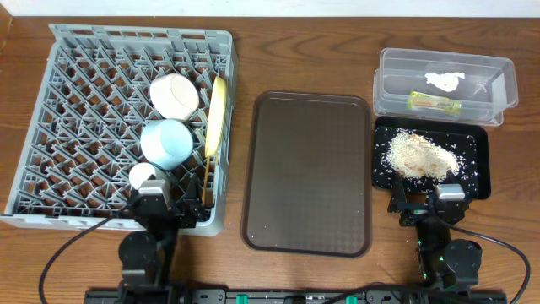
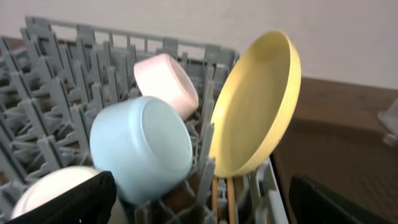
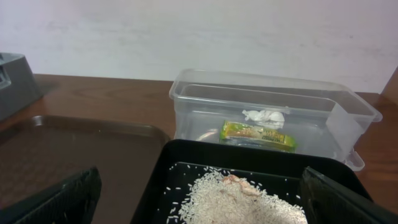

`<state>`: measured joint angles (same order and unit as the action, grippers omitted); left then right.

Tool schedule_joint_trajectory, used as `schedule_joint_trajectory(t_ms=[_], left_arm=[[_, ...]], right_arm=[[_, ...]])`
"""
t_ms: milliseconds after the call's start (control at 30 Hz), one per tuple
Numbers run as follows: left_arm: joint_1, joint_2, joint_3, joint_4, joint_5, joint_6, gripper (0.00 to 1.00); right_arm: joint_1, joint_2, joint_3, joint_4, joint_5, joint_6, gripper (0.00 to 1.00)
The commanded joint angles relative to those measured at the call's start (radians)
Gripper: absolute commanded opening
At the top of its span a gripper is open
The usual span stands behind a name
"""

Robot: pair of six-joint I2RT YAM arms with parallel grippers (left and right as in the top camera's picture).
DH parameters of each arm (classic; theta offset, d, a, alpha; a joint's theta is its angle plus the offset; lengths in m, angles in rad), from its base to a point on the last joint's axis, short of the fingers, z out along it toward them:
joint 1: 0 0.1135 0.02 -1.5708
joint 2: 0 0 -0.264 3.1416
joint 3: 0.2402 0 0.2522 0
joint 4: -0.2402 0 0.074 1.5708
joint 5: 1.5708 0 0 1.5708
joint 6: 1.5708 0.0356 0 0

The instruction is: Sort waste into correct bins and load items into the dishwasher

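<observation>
Black left claw (image 1: 159, 203) and right claw (image 1: 428, 201) sit low, both gaping.

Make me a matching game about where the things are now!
Things:
1. snack wrapper
2. rice scraps
3. yellow plate

Places:
A. in the black tray
B. standing on its edge in the grey rack
C. in the clear tub

Pairs: 1-C, 2-A, 3-B
</observation>
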<state>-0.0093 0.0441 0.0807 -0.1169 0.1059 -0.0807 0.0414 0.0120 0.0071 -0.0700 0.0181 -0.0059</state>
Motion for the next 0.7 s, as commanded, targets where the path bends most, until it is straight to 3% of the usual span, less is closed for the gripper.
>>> schedule_joint_trajectory(t_ms=[0,133,667], left_arm=[[0.005,-0.035,-0.069,0.099,0.005,0.029,0.90],[0.005,-0.043,-0.077,0.080,0.002,0.097,0.90],[0.004,-0.039,-0.077,0.054,-0.010,0.095,0.90]], right_arm=[[-0.004,-0.006,-0.002,-0.005,-0.003,-0.010,0.99],[-0.004,-0.006,-0.002,-0.005,-0.003,-0.010,0.99],[-0.004,-0.005,-0.002,-0.005,-0.003,-0.010,0.99]])
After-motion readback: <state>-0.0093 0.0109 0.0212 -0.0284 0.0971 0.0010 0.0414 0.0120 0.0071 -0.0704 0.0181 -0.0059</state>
